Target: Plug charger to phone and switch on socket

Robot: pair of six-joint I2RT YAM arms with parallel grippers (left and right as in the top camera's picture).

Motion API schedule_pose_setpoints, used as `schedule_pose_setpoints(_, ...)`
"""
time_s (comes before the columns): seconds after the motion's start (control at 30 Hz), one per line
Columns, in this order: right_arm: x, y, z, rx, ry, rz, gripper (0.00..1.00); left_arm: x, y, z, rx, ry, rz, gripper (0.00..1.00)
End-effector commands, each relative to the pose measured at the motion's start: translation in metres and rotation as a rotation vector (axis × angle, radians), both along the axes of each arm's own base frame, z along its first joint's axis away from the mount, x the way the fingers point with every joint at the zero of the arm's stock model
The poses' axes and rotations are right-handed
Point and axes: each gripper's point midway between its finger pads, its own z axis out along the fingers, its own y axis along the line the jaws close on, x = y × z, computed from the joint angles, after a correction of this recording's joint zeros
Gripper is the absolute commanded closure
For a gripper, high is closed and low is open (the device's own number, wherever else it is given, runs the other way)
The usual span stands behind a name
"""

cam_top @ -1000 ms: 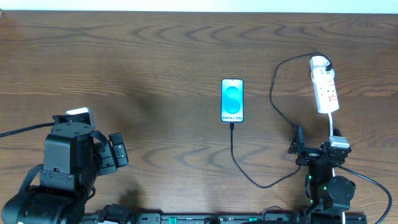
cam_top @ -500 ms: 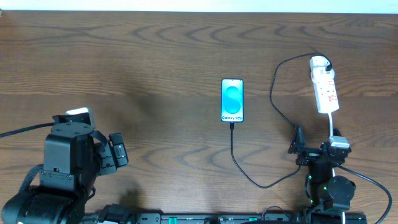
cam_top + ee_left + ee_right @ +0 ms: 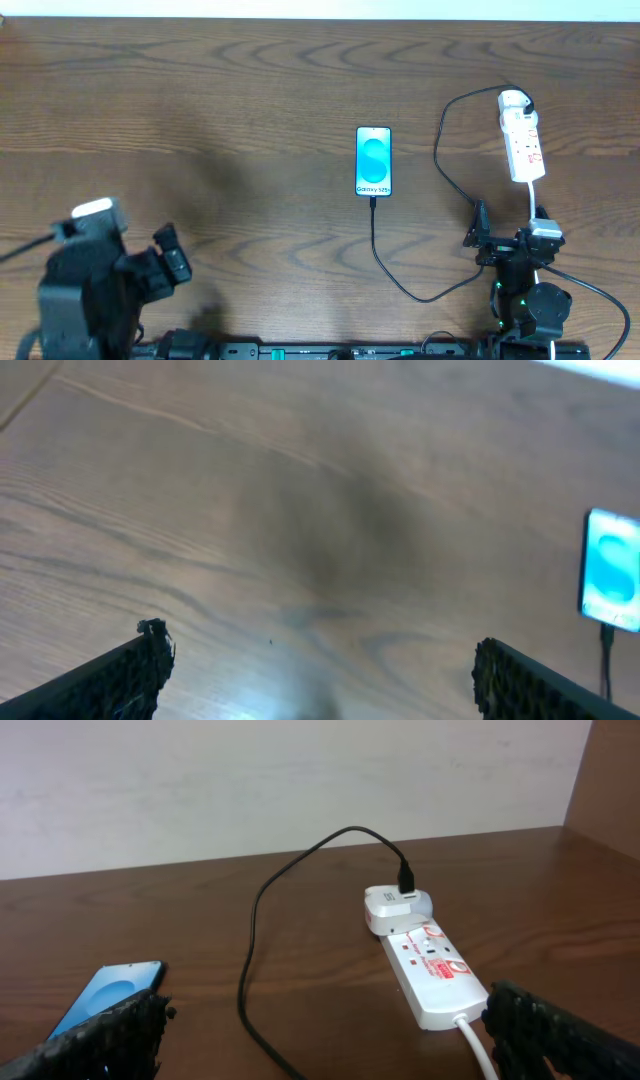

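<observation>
The phone lies at the table's middle, its blue-cyan screen lit, and shows in the left wrist view and the right wrist view. The black charger cable runs from the phone's near end, loops right and up to the white plug at the far end of the white socket strip, which also shows in the right wrist view. My left gripper is open and empty at the near left. My right gripper is open and empty, just short of the strip's near end.
The strip's white cord runs toward my right arm base. The left arm fills the near left corner. A light wall stands behind the table's far edge.
My left arm has drawn back toward the near left corner. The right arm, phone, cable and strip have not moved.
</observation>
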Motion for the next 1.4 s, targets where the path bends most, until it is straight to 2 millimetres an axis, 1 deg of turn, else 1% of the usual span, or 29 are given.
schedule_pose_setpoints(0.0,0.0,0.0,0.0,0.011,-0.001,-0.007,0.01,-0.01,0.004,-0.013,-0.021,-0.061,0.026,0.02)
schedule_pose_setpoints(0.13,0.0,0.0,0.0,0.011,-0.001,-0.007,0.01,-0.019,0.004,-0.041,-0.043,-0.151,0.042,0.02)
schedule_pose_setpoints(0.3,0.0,0.0,0.0,0.011,-0.001,-0.007,0.01,-0.012,-0.002,-0.072,-0.076,-0.277,0.016,0.02)
schedule_pose_setpoints(0.37,0.0,0.0,-0.001,0.011,-0.001,-0.007,0.01,-0.007,-0.002,-0.084,-0.077,-0.315,0.015,0.02)
schedule_pose_setpoints(0.4,0.0,0.0,0.0,0.011,-0.001,-0.007,0.01,-0.001,-0.002,-0.093,-0.077,-0.346,0.013,0.02)
schedule_pose_setpoints(0.43,0.0,0.0,0.0,0.011,-0.001,-0.007,0.01,0.003,-0.002,-0.098,-0.076,-0.362,0.012,0.02)
schedule_pose_setpoints(0.5,0.0,0.0,0.0,0.011,-0.001,-0.007,0.01,0.019,-0.004,-0.114,-0.086,-0.36,-0.001,0.02)
schedule_pose_setpoints(0.57,0.0,0.0,0.0,0.011,-0.001,-0.007,0.01,0.03,-0.007,-0.123,-0.094,-0.377,-0.016,0.02)
schedule_pose_setpoints(0.67,0.0,0.0,0.0,0.011,-0.001,-0.007,0.01,0.047,-0.013,-0.13,-0.111,-0.43,-0.052,0.02)
schedule_pose_setpoints(0.73,0.0,0.0,0.0,0.011,-0.001,-0.007,0.01,0.057,-0.014,-0.132,-0.112,-0.472,-0.058,0.02)
schedule_pose_setpoints(0.87,0.0,0.0,0.0,0.011,-0.001,-0.007,0.01,0.07,-0.014,-0.135,-0.11,-0.539,-0.064,0.02)
schedule_pose_setpoints(1.0,0.0,0.0,0.0,0.011,-0.001,-0.007,0.01,0.076,-0.012,-0.143,-0.104,-0.562,-0.057,0.02)
schedule_pose_setpoints(1.27,0.0,0.0,0.0,0.011,-0.001,-0.007,0.01,0.083,-0.01,-0.15,-0.044,-0.598,-0.077,0.02)
schedule_pose_setpoints(1.37,0.0,0.0,0.0,0.011,-0.001,-0.007,0.01,0.086,-0.01,-0.148,-0.041,-0.639,-0.075,0.02)
